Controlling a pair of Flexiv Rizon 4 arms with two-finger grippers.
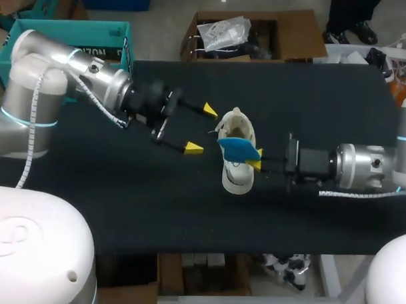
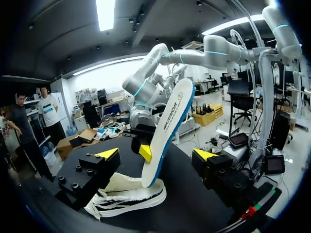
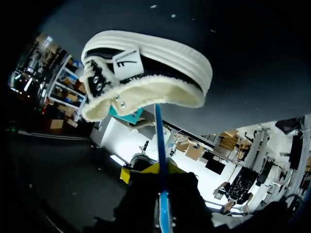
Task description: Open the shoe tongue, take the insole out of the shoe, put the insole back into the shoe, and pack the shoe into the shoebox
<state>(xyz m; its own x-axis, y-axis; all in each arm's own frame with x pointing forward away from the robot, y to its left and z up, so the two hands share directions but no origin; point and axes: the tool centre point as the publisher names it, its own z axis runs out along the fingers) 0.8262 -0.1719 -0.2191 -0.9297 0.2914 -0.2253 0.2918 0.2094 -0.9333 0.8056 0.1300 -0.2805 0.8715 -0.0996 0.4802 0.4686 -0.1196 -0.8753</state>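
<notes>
- Risk: the insole (image 2: 167, 136) looks thin & bendy, and my right gripper (image 1: 257, 158) pinches it only low down. It could twist or slip out if I tilt or pull fast.
- Risk: nothing holds the sneaker (image 1: 237, 168) down. The insole's lower end is just above its opening, so drag may lift or tip it on the table (image 1: 121, 202).
- Left gripper (image 1: 200, 129) is spread wide w/ nothing in it, just beside the sneaker; it could brace it.
- Insole: white top, blue underside, standing near upright over the sneaker, mid-table.
- Sneaker: cream w/ black stripes, sole-down.
</notes>
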